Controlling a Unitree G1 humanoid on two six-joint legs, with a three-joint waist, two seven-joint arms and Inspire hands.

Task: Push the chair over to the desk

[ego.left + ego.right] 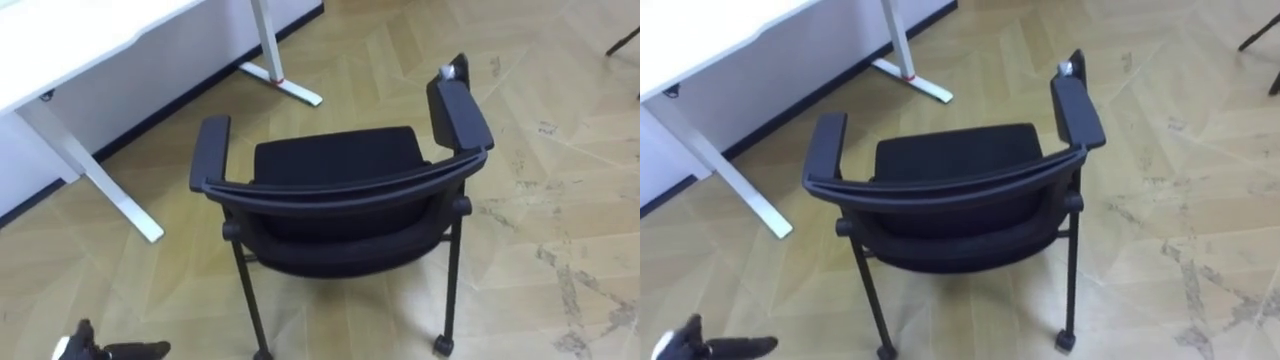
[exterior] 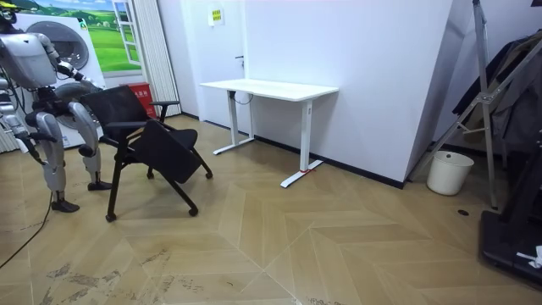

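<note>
A black chair (image 1: 340,190) with armrests and small wheels stands on the wood floor right in front of me, its curved backrest (image 1: 340,195) toward me and its seat facing the white desk. My left hand (image 1: 125,350) shows at the lower left edge, low and short of the chair, with dark fingers stretched out and holding nothing. In the room view I stand at the room view's left, directly behind the chair (image 2: 148,140). One dark hand (image 2: 74,76) is raised close to the backrest top, too small to read.
A white desk (image 1: 80,30) on white T-shaped legs (image 1: 285,85) stands ahead and to the left, against a white wall. Open wood floor lies to the right of the chair. A white bin (image 2: 449,172) and a dark stand are far off at the room view's right.
</note>
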